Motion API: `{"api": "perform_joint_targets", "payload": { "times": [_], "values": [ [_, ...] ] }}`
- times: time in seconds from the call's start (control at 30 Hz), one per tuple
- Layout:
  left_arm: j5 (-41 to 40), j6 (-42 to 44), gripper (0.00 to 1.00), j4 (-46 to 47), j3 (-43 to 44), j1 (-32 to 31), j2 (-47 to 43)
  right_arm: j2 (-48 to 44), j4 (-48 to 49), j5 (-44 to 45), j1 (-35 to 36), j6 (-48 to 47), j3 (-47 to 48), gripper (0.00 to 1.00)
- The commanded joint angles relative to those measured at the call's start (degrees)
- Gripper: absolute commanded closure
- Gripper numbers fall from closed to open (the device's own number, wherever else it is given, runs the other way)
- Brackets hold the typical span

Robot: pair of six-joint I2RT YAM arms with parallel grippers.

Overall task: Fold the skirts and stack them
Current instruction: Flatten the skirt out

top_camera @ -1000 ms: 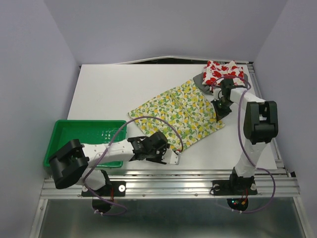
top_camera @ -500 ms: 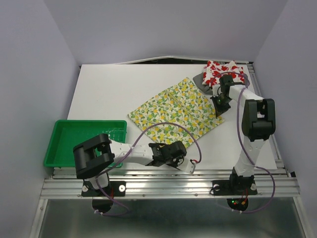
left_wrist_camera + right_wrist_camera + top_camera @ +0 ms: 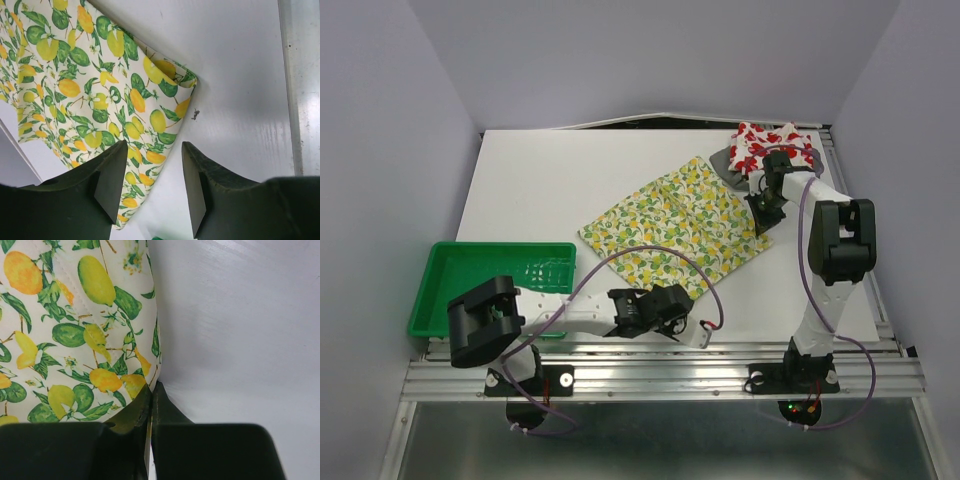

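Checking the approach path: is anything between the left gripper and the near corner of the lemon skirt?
Nothing visible is. The left gripper is open right over the lemon skirt at its near edge, with only bare table beside it.

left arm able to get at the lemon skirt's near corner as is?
Probably yes. The left gripper is open right at the lemon skirt, its corner just ahead, with only bare table alongside and nothing blocking.

Our left end effector (image 3: pixel 152 147) lies low and near, fingers spread; our right end effector (image 3: pixel 151 390), farther back, pinches the lemon skirt (image 3: pixel 75 330).
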Motion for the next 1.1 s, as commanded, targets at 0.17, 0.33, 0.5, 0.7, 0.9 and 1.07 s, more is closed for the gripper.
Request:
{"api": "perform_joint_targets", "payload": {
  "times": [0.17,0.33,0.5,0.7,0.9,1.07],
  "values": [
    [3.26,6.41,0.47,4.06,1.38,2.56,6.85,-0.15,1.19,0.40,0.24,-0.24,0.94,0.99],
    [8.35,5.63,0.84,1.07,6.12,2.21,10.46,0.47,1.01,0.04,0.76,0.11,2.16,0.99],
    [11.00,2.55,1.00,-1.39,16.82,-0.33,15.63,0.99,1.10,-0.39,1.30,0.72,3.31,0.99],
    [16.18,-2.28,0.95,-4.64,30.46,-4.55,24.52,2.31,0.84,-1.89,2.96,0.73,6.47,0.99],
    [19.00,-8.77,0.64,-9.56,38.81,-7.90,26.20,3.63,1.54,-3.56,4.90,-1.46,8.32,0.99],
    [28.29,-17.21,0.59,-14.04,41.28,-2.38,17.43,3.63,3.38,-4.87,8.32,-2.61,8.49,0.99]
  ]
}}
